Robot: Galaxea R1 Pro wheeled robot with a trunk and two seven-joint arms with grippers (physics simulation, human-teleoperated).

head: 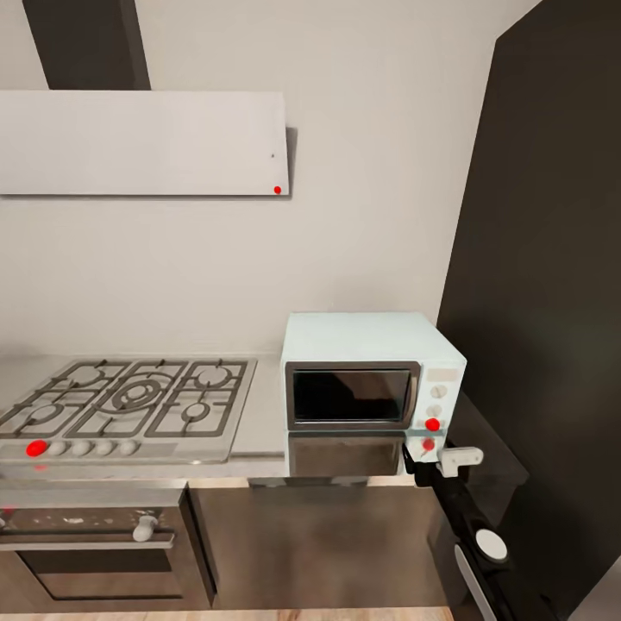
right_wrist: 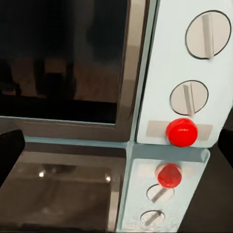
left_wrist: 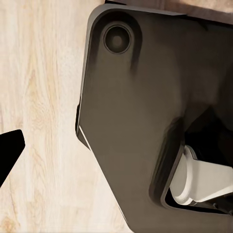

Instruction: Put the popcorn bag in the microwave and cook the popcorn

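Pale-blue microwave (head: 371,379) on the countertop (head: 259,435), door shut, interior dark

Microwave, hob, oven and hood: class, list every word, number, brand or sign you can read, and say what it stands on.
No text can be read.
Microwave panel: two plain knobs and a red button, unlabelled.
Hob: knobs and a red dot, no markings legible.
Oven front: too blurred to tell.
Hood: just a red dot.
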